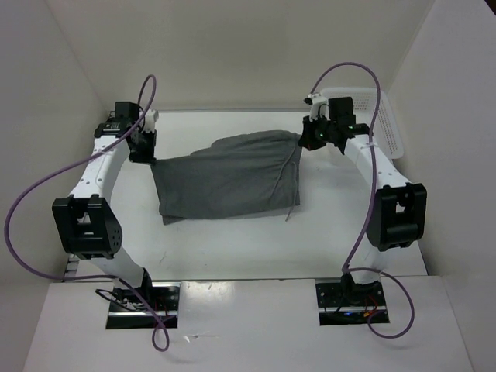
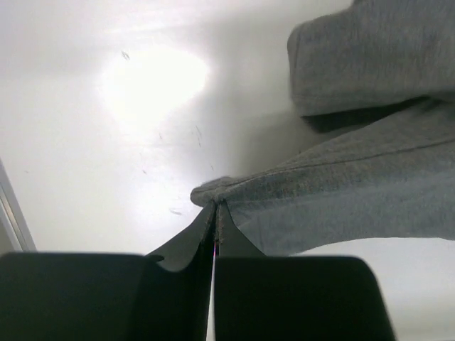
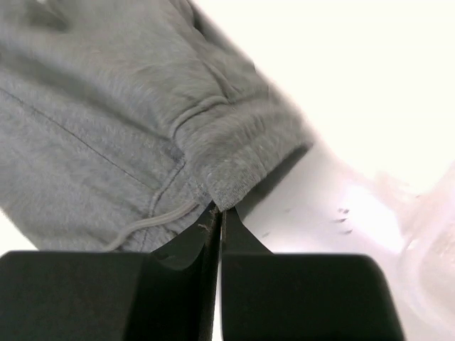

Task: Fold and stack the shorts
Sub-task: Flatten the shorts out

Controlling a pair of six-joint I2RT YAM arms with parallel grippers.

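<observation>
My left gripper (image 1: pixel 144 155) is clamped on the shorts (image 1: pixel 229 182); in the left wrist view my fingers (image 2: pixel 178 284) meet with no gap and nip a small peak of grey hem between their tips; how far the cloth runs in between the pads is hidden by the fingers themselves. My right gripper (image 1: pixel 311 139) is likewise closed on cloth; its tips pinch the thick ribbed corner of the waistband, and the drawstring (image 1: pixel 288 186) trails off just beside that corner towards 7 o'clock in the right wrist view, its end cut off by my own finger.

From above, the shorts are spread near the middle of the table (image 1: pixel 232 248); my left grip is at their 10 o'clock corner, my right at their 2 o'clock corner; both sets of fingertips are masked there by the wrist housings. A second fold of cloth sits at 1 o'clock in the left wrist view, cut off by the frame; a dark shadow lies under it, and the pinched edges are held clear of the table. The basket (image 1: pixel 387 116) stands at the table's 2 o'clock, partly behind my right arm; the right wrist view shows it only as a washed-out blur.
</observation>
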